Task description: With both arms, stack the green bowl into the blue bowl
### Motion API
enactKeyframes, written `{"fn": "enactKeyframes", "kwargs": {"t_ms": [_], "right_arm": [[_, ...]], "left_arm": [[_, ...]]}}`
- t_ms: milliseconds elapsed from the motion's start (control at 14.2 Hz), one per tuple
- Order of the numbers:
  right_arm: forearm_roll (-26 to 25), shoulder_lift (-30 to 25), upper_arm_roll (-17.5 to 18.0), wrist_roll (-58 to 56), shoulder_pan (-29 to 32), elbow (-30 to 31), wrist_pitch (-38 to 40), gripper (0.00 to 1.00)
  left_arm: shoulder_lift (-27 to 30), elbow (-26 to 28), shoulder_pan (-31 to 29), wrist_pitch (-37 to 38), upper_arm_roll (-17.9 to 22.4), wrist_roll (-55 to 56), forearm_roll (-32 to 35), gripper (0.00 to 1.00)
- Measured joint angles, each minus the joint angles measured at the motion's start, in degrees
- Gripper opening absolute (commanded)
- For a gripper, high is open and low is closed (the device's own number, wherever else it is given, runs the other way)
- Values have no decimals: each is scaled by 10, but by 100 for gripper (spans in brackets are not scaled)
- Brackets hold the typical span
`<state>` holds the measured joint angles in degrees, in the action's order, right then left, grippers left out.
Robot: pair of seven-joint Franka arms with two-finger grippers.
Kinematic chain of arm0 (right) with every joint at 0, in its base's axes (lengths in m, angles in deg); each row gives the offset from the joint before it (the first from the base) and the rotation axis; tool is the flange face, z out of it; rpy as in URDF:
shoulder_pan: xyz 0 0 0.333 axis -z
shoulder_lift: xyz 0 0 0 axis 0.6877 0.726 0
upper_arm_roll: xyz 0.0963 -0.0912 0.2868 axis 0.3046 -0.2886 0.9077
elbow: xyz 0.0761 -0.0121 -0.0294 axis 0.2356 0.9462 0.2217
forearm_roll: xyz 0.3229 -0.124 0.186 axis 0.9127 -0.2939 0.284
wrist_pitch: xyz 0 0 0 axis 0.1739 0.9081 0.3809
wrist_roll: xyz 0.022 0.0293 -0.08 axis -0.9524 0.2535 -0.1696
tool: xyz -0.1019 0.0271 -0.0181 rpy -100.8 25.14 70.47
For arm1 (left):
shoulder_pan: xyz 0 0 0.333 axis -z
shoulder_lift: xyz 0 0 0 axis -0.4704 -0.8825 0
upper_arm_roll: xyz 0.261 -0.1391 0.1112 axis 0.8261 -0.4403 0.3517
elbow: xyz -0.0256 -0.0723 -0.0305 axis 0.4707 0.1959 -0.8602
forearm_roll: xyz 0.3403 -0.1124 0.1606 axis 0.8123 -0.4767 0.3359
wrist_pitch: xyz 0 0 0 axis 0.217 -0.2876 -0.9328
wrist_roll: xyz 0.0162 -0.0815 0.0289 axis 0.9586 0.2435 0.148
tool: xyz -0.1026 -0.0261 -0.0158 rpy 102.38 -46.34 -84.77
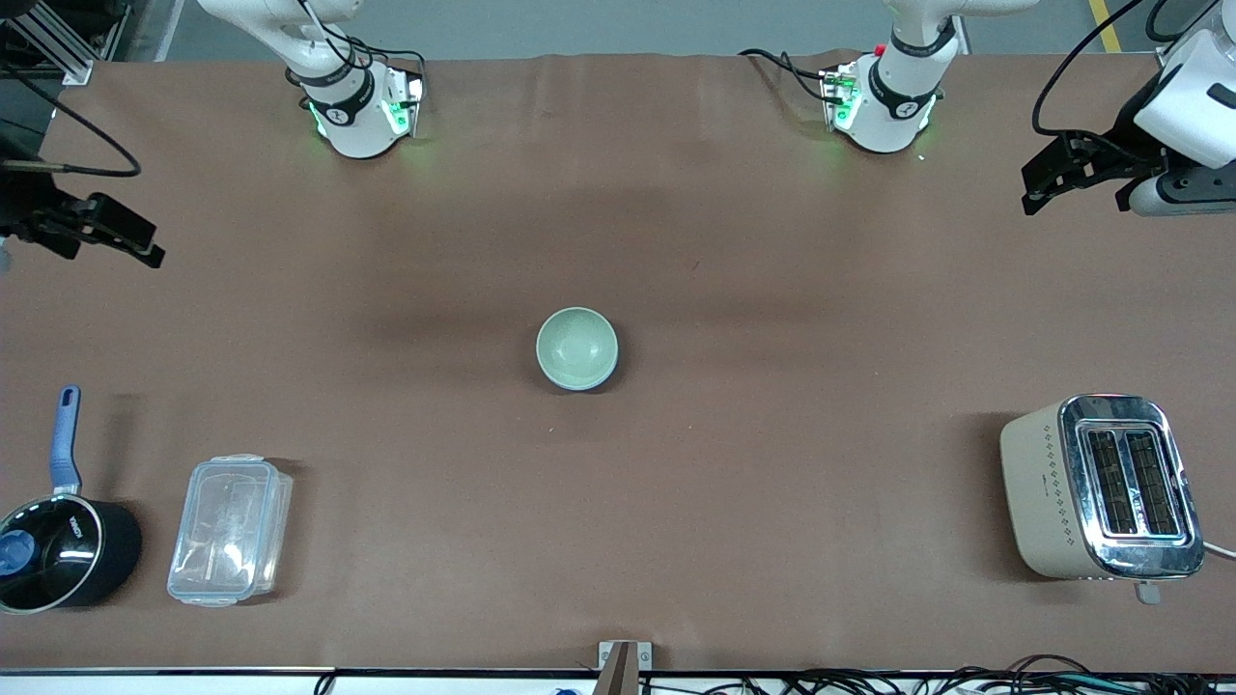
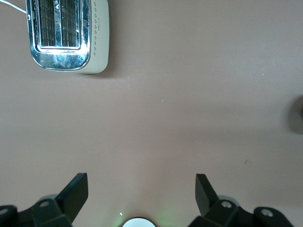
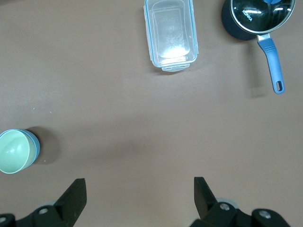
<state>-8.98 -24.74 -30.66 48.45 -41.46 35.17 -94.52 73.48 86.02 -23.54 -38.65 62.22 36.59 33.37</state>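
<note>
The green bowl (image 1: 577,347) stands upright in the middle of the table. In the right wrist view it (image 3: 14,151) sits inside the blue bowl (image 3: 37,145), whose blue outside shows round its edge. My left gripper (image 1: 1048,188) is open and empty, up over the left arm's end of the table, well apart from the bowls. Its fingers (image 2: 75,191) hang over bare table (image 2: 151,118). My right gripper (image 1: 145,241) is open and empty, up over the right arm's end of the table. It (image 3: 139,191) is well apart from the bowls too.
A cream and chrome toaster (image 1: 1101,487) stands at the left arm's end, nearer the front camera; it also shows in the left wrist view (image 2: 66,35). A clear plastic box (image 1: 230,531) and a black saucepan with a blue handle (image 1: 63,550) stand at the right arm's end.
</note>
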Motion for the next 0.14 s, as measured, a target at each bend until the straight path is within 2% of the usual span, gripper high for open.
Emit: {"fn": "enactKeyframes", "kwargs": {"t_ms": [140], "right_arm": [[2, 4, -8, -10, 0, 0, 0, 100]], "left_arm": [[0, 0, 0, 0, 0, 0, 0, 100]]}}
